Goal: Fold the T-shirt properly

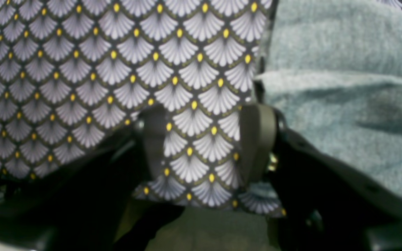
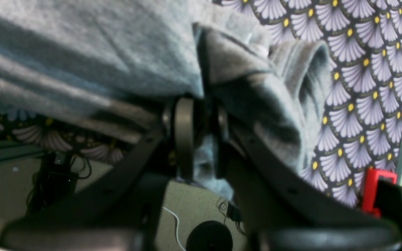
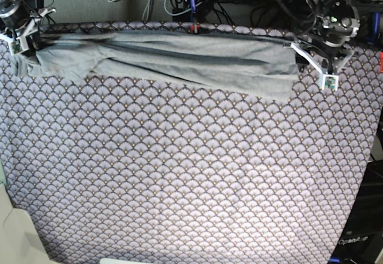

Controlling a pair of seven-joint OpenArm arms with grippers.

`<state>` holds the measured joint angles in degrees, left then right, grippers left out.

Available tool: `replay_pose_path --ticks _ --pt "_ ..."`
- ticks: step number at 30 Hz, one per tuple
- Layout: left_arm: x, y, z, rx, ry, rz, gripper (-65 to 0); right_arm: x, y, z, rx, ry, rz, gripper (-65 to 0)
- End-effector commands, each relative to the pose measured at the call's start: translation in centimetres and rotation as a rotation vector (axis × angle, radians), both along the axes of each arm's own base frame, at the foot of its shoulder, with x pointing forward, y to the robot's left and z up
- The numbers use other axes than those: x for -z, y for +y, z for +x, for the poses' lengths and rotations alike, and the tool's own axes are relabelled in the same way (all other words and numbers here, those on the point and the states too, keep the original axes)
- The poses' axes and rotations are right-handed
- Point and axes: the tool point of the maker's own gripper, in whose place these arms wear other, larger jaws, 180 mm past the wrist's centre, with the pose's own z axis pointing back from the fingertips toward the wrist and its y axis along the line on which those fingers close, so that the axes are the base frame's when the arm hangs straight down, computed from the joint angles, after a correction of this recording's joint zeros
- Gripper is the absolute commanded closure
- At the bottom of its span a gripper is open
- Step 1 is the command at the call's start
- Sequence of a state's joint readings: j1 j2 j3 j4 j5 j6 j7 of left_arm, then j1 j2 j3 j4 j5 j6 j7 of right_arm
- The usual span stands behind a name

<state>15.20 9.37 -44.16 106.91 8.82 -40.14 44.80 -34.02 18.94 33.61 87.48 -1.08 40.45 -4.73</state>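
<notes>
**Shirt stretched along the far edge, folding barely begun**

Nearest the base camera we see only the purple scallop-patterned tablecloth (image 3: 191,174), bare across the near and middle of the desk. Our T-shirt (image 3: 179,57) lies as a long, rumpled band along the far edge, running almost from the far left corner to the far right corner. It is bunched and creased lengthwise, not squared into any neat shape, so we judge the task to be at an early stage: the cloth still needs spreading flat, then the sleeves and body folding.

Our right gripper (image 2: 201,136) sits at the far left corner of the desk, its jaws clenched on a pinch of grey fabric that shows between them in the wrist view. Our left gripper (image 1: 204,146) hangs by the far right corner, just beside the shirt's end; its jaws stand apart with only tablecloth pattern visible between them, so it holds nothing. Both arms reach in from behind the far edge, wrists angled down toward the cloth.
</notes>
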Motion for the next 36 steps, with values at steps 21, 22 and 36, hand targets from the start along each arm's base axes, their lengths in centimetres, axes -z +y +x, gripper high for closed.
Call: replay_pose_path --ticks 21,22,36 --pt "-1.0 0.2 0.7 0.002 -0.043 0.008 -33.2 -2.4 -3.3 0.0 0.075 -0.066 -0.058 -44.4" --pt "-1.0 0.2 0.7 0.002 -0.043 0.008 -33.3 -2.7 -3.6 0.0 0.086 -0.075 -0.063 -44.6" --pt "-3.2 0.6 1.4 0.007 -0.092 0.052 -33.3 -7.0 -9.4 -0.6 0.271 -0.201 -0.155 -44.6"
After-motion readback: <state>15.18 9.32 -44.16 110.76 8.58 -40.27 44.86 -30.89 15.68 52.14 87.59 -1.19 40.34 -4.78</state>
